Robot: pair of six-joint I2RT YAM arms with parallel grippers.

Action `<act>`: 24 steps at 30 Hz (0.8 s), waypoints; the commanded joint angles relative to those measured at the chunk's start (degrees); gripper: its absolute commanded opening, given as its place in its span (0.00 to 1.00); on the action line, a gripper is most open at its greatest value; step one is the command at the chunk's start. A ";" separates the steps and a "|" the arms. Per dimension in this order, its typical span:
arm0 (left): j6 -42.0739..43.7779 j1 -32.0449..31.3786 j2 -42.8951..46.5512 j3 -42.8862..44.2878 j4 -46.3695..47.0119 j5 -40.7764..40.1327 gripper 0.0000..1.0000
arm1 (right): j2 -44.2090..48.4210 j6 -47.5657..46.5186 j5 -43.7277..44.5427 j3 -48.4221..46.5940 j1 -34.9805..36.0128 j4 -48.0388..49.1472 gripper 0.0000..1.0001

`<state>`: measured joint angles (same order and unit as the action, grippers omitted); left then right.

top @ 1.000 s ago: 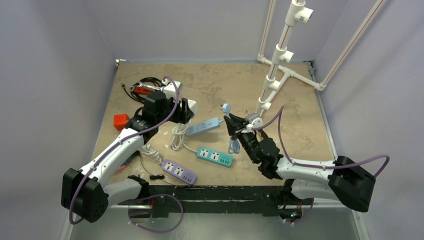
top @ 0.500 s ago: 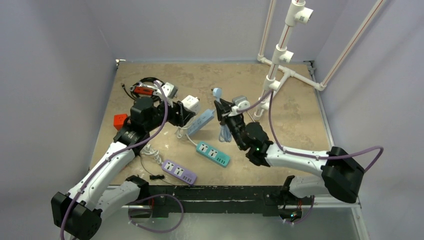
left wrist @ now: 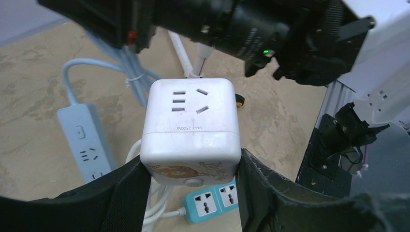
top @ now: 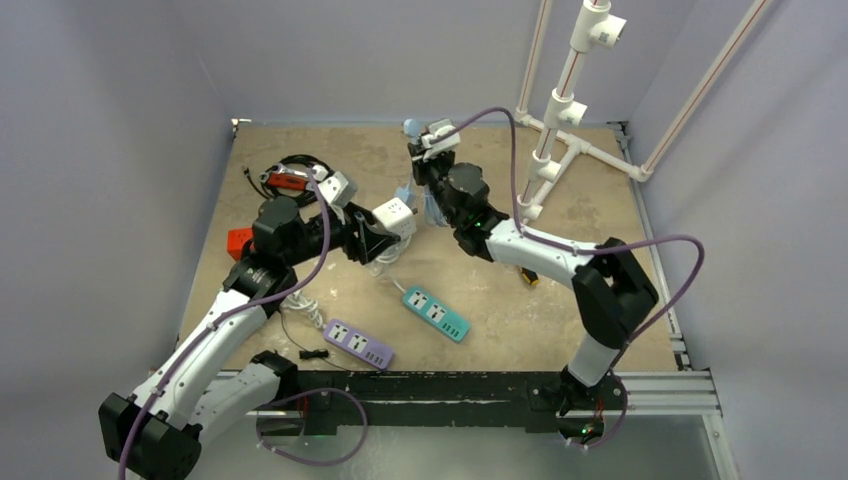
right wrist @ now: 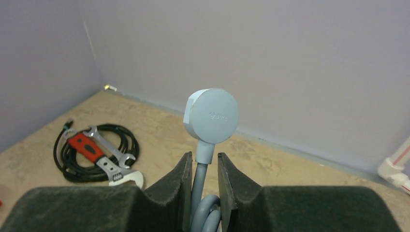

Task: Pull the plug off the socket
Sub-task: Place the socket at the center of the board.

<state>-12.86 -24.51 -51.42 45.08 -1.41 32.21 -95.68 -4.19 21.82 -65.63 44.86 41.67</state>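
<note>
My left gripper (top: 385, 226) is shut on a white cube socket (top: 394, 215) and holds it above the table. In the left wrist view the cube (left wrist: 190, 123) sits between my fingers (left wrist: 125, 193), and its visible faces carry no plug. My right gripper (top: 420, 152) is raised near the back wall. It is shut on the pale blue cable just below a round pale blue plug (right wrist: 212, 116), which shows in the top view (top: 411, 127) well apart from the cube. The plug's cable bundle (top: 432, 205) hangs down to a pale blue power strip (left wrist: 84, 140).
A teal power strip (top: 436, 312) and a purple one (top: 358, 343) lie near the front. A coiled black cable with a red wrench (top: 285, 180) lies at the back left and a red box (top: 241, 243) at the left. A white pipe frame (top: 555, 120) stands at the back right.
My right arm swung up and back to the left, carrying the blue plug toward the rear wall. My left gripper moved the white cube rightward and higher. The blue strip dragged along.
</note>
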 commanded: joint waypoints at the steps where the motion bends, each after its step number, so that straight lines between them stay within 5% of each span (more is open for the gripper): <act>1: 0.36 -0.80 0.63 0.58 8.36 6.04 0.00 | -5.38 -2.10 -12.02 -10.39 0.04 -2.93 0.00; 7: 1.21 -2.04 0.13 0.46 9.16 10.89 0.00 | -13.90 -4.29 -29.50 -21.06 0.95 -10.57 0.00; 17: 2.48 -3.41 -1.29 0.56 8.69 11.84 0.00 | -25.54 -2.36 -42.40 -37.34 2.95 -17.80 0.00; 24: 3.09 -4.04 -2.11 0.84 7.66 10.24 0.00 | -29.79 -0.52 -35.03 -38.32 2.91 -16.60 0.35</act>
<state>-11.25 -25.36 -53.12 45.06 -2.66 32.75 -124.44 -6.42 -16.60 -101.97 44.42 21.39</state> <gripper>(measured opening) 0.574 0.291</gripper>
